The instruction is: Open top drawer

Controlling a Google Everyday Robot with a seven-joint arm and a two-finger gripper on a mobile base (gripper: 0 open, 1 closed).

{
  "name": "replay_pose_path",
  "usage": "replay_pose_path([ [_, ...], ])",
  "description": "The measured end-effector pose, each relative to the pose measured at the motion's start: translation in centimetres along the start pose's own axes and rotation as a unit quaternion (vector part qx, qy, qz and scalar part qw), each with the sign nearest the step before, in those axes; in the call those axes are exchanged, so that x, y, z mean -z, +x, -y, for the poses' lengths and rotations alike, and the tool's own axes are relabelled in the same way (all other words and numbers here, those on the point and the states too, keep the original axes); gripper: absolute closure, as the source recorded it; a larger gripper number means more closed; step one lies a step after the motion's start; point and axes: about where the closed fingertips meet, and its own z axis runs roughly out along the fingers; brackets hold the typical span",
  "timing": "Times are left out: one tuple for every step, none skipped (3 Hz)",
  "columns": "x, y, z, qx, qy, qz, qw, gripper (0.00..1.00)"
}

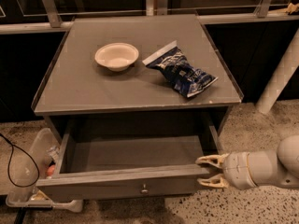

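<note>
A white bowl (117,56) and blue snack bag (181,71) lie side by side on the worktop (79,94). A plastic bin (27,169) stands lower left, the gripper (212,171) lower right.

top drawer (93,188), wide grey front w/ small round knob at ctr, pulled out, my gripper (209,171) at its front-rt corner, fingers apart
</note>
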Motion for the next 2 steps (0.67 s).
replay_pose_path([
  [0.0,0.0,0.0,0.0,0.0,0.0,1.0,0.81],
  [0.0,0.0,0.0,0.0,0.0,0.0,1.0,0.58],
])
